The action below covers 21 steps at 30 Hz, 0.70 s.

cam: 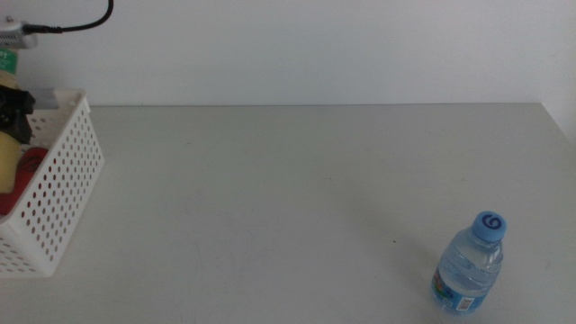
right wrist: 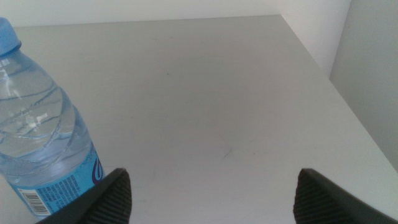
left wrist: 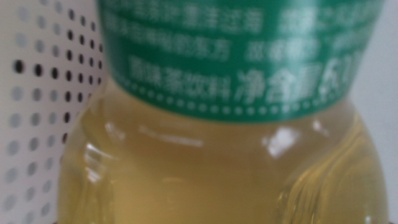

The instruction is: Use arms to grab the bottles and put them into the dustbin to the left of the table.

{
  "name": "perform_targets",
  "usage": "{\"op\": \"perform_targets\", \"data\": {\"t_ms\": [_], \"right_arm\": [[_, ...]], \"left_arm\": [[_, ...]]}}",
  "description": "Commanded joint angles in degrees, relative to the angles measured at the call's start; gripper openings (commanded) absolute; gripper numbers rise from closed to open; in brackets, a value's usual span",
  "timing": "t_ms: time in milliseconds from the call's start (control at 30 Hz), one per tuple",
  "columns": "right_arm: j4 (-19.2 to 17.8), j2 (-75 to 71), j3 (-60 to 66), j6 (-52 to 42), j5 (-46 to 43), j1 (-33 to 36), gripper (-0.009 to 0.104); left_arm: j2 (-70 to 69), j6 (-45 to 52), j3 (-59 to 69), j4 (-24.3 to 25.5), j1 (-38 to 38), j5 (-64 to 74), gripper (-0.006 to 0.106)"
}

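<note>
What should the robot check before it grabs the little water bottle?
1. Water bottle standing upright on the table: ok.
2. Right tool open: ok.
3. Right tool around the bottle: not ok, bottle sits beside it.
4. Path to the basket free of things: ok.
5. Left tool let go of the tea bottle: cannot tell.
6. Room left in the basket: cannot tell.

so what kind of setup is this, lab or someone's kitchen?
Probably a lab test bench: a bare pale table against a plain white wall, holding just a perforated white basket and one water bottle. No household clutter in view.
</note>
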Motion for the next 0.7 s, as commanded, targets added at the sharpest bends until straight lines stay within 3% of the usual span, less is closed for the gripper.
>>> {"op": "perform_targets", "data": {"t_ms": [0, 233, 567, 667], "right_arm": [[-1.37, -1.25, -0.40, -0.75, -3.29, -0.46, 0.067], [-1.37, -1.25, -0.40, -0.75, -3.29, -0.46, 0.067], [-1.37, -1.25, -0.40, -0.75, -3.29, -0.46, 0.067], [-1.37, -1.25, -0.40, -0.75, -3.29, -0.46, 0.067]], "left_arm": [[-0.99, 0.10, -2.35, -1.19, 0.22, -4.10, 0.002], [4.33, 1.47, -2.35, -4.28, 0.22, -3.01, 0.021], [4.82, 4.81, -2.35, -6.56, 0.22, -3.01, 0.077], [4.76, 4.81, -2.76, -7.05, 0.22, -2.88, 0.088]]}}
